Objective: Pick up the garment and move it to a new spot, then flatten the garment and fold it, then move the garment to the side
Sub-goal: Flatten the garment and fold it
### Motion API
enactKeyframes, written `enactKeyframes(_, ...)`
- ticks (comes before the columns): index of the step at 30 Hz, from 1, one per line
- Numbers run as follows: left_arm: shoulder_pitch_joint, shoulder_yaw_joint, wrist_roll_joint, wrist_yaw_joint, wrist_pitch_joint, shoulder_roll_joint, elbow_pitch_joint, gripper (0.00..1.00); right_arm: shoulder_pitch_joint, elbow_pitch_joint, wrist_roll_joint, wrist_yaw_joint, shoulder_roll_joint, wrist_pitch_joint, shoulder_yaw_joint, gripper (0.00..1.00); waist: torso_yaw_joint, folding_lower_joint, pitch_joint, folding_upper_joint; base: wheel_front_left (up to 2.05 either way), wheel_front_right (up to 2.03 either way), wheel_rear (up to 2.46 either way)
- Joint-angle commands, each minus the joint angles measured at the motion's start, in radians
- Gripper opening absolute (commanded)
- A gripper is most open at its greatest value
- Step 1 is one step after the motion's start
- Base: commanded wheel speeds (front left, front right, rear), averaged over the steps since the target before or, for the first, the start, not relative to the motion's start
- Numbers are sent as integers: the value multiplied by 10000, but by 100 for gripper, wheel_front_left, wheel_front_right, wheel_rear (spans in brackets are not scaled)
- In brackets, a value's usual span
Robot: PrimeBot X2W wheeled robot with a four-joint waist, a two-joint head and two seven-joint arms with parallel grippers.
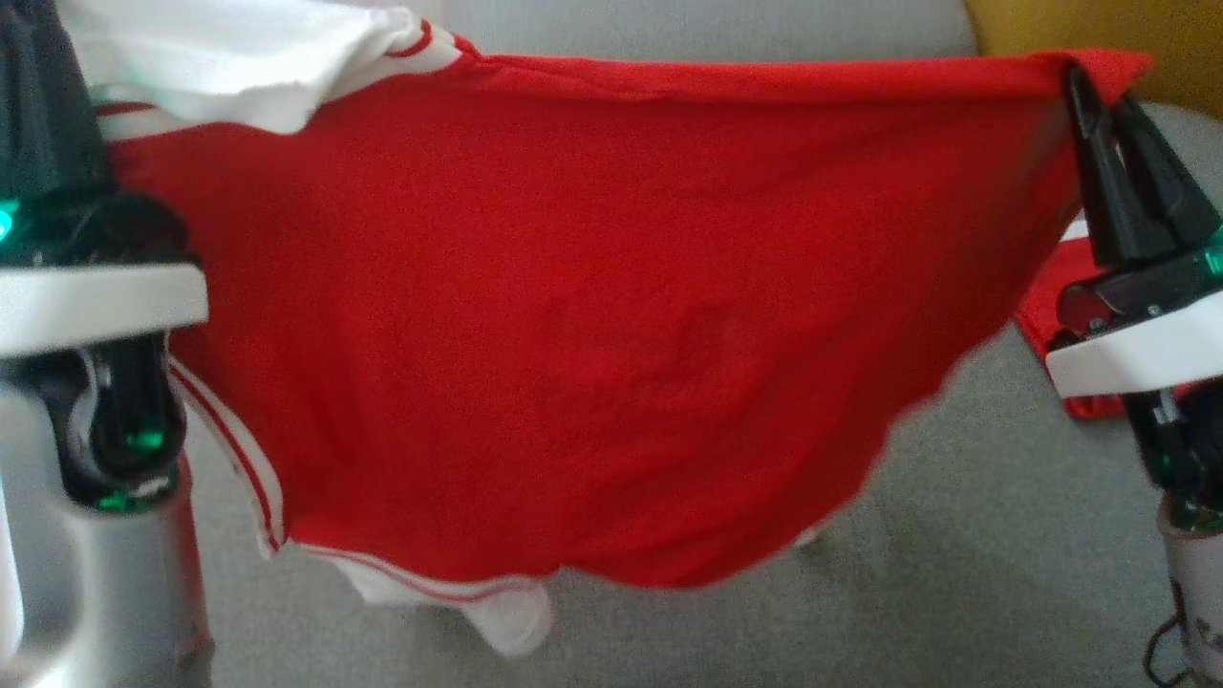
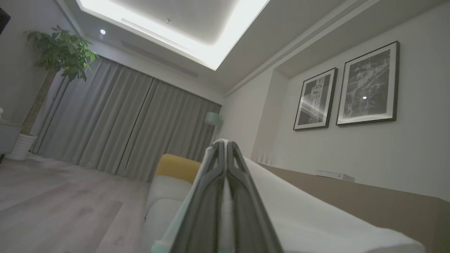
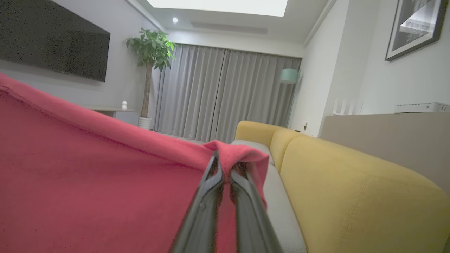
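**Left hand** [image 2: 225, 149]: The two long dark fingers are pressed together. In the left wrist view a strip of white cloth is pinched between them, and more white cloth runs along their right side. In the head view this hand sits at the upper left edge, against the white sleeve [image 1: 239, 67] of the garment.

**Red fabric garment with white, red-striped trim** [image 1: 592, 315]: The garment hangs in the air as a spread sheet between the two hands. Its upper edge runs almost straight from one hand to the other. Its lower edge sags in a curve above the grey fabric sofa seat [image 1: 1003, 535]. A white trimmed part hangs lowest, at the lower left. Contact between that part and the seat cannot be determined.

**Right hand** [image 1: 1099, 96]: The fingers are clamped on the red upper corner of the garment. In the right wrist view the red hem folds over the fingertips. A separate red cloth lies on the seat below this hand.

**Yellow upholstered sofa backrest** [image 3: 351, 182]: It stands to the right of the right hand, apart from the garment.
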Motion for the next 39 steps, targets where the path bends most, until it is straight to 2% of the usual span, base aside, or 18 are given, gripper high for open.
enactKeyframes(1,-967,362,-169,69,414,468,167,0,-429,-469,96,-9,-271,357,89,0,-17,2,640,0,0,0,0)
enactKeyframes(5,-2450,250,-28,-57,749,1072,1336,0,-1730,89,496,-9,-509,728,188,0,-51,2,1902,0,0,0,0)
enactKeyframes(6,-2450,250,-28,-57,749,1072,1336,0,-1730,89,496,-9,-509,728,188,0,-51,2,1902,0,0,0,0)
enactKeyframes(9,-4201,144,210,-148,641,1507,2797,0,-3604,1347,527,-9,-878,826,799,0,-80,2,2890,0,0,0,0)
enactKeyframes(12,-6290,-70,697,-238,50,1901,4454,0,-6012,3117,408,-9,-1035,578,1539,0,-75,2,3721,0,0,0,0)
enactKeyframes(14,-7704,-205,1061,-273,-553,2105,5559,0,-7645,4460,201,-9,-822,77,1619,0,-79,2,4097,0,0,0,0)
enactKeyframes(17,-9503,-353,1487,-292,-1540,2279,7183,0,-9604,6485,-40,-9,-85,-1094,1049,0,-36,2,4378,0,0,0,0)
enactKeyframes(22,-11000,-743,1814,-373,-2944,2119,9307,0,-11219,9053,-794,-9,463,-2768,746,0,233,2,4365,0,0,0,0)
enactKeyframes(25,-10827,-1124,1860,-462,-3438,1961,10208,0,-11243,10231,-758,-9,618,-3236,861,0,432,2,4228,0,0,0,0)
enactKeyframes(29,-9716,-1781,1846,-534,-3787,1890,10896,0,-10547,11494,-523,-9,549,-3389,1419,0,679,2,3931,0,0,0,0)
enactKeyframes(34,-7378,-3044,1454,-546,-3948,1945,10900,0,-9017,12549,246,-9,363,-2888,2682,0,903,2,3407,0,0,0,0)
enactKeyframes(39,-4776,-4224,689,-548,-3933,2422,10438,0,-7333,12776,1433,-9,-228,-1913,4072,0,966,2,2809,0,0,0,0)
